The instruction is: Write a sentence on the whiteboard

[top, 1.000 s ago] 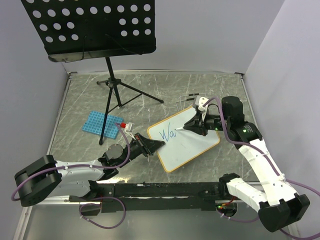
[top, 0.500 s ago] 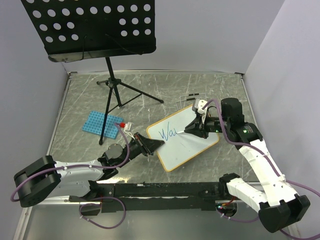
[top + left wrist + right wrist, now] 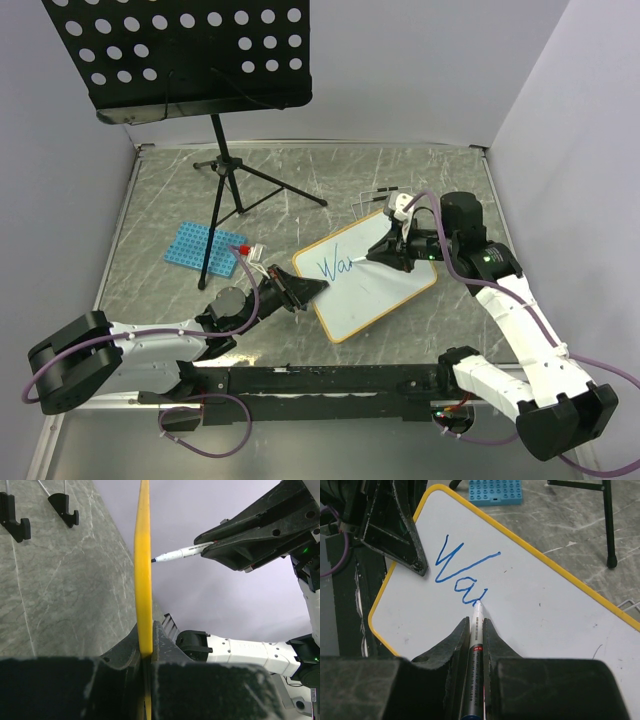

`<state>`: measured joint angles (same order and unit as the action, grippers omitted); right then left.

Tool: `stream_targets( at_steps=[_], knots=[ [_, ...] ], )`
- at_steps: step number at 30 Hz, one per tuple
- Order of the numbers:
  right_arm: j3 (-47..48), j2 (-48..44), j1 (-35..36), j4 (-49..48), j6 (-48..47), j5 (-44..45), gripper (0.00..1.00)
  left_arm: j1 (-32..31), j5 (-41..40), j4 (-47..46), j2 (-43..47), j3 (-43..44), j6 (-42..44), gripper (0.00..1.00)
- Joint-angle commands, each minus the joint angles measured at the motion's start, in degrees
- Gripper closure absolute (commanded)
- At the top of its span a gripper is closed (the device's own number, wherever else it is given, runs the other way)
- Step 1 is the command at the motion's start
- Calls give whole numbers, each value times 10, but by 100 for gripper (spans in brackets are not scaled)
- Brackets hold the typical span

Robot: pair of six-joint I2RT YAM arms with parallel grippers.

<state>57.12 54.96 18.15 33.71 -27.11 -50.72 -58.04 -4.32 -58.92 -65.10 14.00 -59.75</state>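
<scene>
The whiteboard [image 3: 385, 290], white with an orange-tan frame, is held tilted above the table in the top view. My left gripper [image 3: 305, 291] is shut on its left corner; the left wrist view shows the frame edge [image 3: 142, 570] clamped between the jaws. My right gripper [image 3: 385, 257] is shut on a marker [image 3: 476, 635], whose tip touches the board [image 3: 535, 605]. The sentence [image 3: 462, 575] so reads as blue letters "Wa" with a further stroke at the tip. The marker also shows in the left wrist view [image 3: 175, 554].
A black perforated music stand [image 3: 180, 55] on a tripod [image 3: 225, 170] stands at the back left. A blue perforated rack [image 3: 205, 247] lies left of the board, also in the right wrist view [image 3: 495, 491]. A small red cable plug is on the left arm.
The right gripper has moved the marker a little along the board, and the blue writing after "Wa" has grown by a stroke. The left gripper and board have not moved.
</scene>
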Motion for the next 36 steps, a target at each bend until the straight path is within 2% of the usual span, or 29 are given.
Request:
stream_targets(
  at_steps=[1,8,14,20,36],
  knots=[
    [25,3,4,-48,18,18,100,-1,12,-120,10,12,-22,99],
    [16,-11,-2,-71,41,51,100,-1,9,-121,13,8,-23,99],
    [19,-31,-22,-51,36,-36,100,-1,5,-118,16,3,-23,99],
    [10,-31,-26,-52,34,-6,100,-1,4,-115,21,4,-21,99],
    [11,-1,-28,-23,15,4,100,0,8,-115,18,9,-18,99]
  ],
)
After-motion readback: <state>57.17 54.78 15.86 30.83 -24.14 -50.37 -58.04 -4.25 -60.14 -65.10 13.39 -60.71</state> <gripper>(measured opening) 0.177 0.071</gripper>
